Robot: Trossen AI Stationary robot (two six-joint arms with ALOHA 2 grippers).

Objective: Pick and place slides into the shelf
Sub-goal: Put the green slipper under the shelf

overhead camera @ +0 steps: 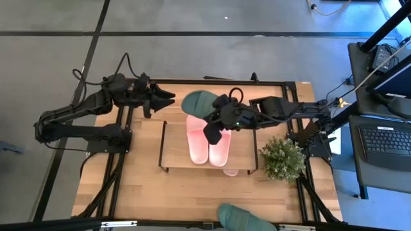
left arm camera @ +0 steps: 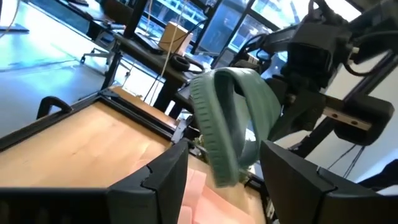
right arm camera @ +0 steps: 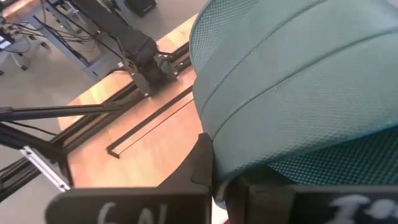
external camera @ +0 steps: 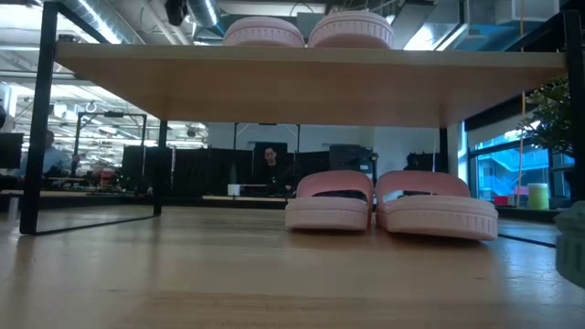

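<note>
low view alone shows lower pink slides point(external camera: 391, 203).

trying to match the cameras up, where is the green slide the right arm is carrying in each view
High view: the held green slide sits above the shelf's far edge, in the right gripper.
Low view: not in it; only pink pairs show.
Left wrist view: centre, hanging upright beyond the left gripper, which is open.
Right wrist view: fills the upper right, clamped in that gripper.
Shared landmark: the pink slides on the shelf top, also at the low view's top.
</note>
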